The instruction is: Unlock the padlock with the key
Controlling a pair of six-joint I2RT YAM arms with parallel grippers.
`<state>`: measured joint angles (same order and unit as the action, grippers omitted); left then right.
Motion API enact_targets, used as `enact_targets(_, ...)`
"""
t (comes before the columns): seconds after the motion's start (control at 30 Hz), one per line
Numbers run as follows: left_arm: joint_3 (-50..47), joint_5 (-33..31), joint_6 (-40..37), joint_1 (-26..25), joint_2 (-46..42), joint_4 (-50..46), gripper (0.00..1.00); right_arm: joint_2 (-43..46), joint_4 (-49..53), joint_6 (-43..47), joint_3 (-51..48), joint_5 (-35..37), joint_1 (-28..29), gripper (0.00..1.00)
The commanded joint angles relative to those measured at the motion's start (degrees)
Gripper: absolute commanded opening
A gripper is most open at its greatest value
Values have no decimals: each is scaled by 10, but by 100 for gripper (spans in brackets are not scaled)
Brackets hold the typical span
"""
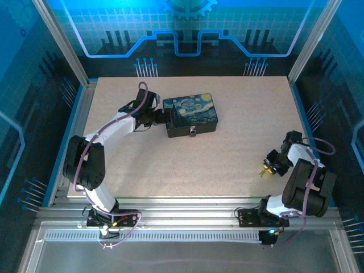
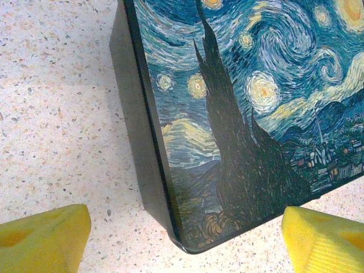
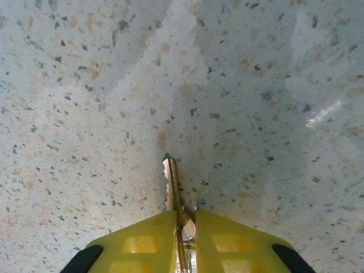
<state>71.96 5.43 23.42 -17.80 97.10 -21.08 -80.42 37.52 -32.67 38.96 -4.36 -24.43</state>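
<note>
Padlock (image 1: 193, 132): tiny, silvery-dark, at painted box (image 1: 190, 114) front; key (image 3: 172, 182) brass-coloured, slim.

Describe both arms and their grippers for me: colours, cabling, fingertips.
Both arms match: the left arm and right arm have white links between bulky black joints, each with a purple cable looping along it. The left fingers and right fingers are yellow wedge-shaped pads with moulded recesses.

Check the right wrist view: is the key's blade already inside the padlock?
No: the key, pinched in the right gripper, points out over the speckled table with no lock around its blade.
</note>
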Motion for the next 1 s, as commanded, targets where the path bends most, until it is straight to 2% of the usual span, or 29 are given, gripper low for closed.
enact_targets(0.0, 17, 18, -13, -2, -30, -23, 88, -8, 0, -6, 16, -11, 9, 13)
enact_targets(0.17, 24, 50, -17, -6, -39, -35, 88, -3, 7, -11, 50, -16, 53, 7)
enact_targets(0.37, 39, 112, -17, -18, -38, -38, 88, -9, 0, 0, 111, -47, 143, 5)
enact_targets(0.53, 45, 194, -15, -29, -33, -23, 87, -18, -63, 55, 167, -158, 230, 5)
enact_targets(0.7, 37, 257, 7, -36, -24, 19, 84, -27, -109, 161, 205, -257, 333, 7)
enact_targets(0.83, 23, 303, 36, -36, -15, 69, 79, -36, -139, 210, 212, -323, 379, 8)
enact_targets(0.97, 14, 334, 55, -36, -2, 103, 72, -49, -167, 238, 207, -374, 396, 7)
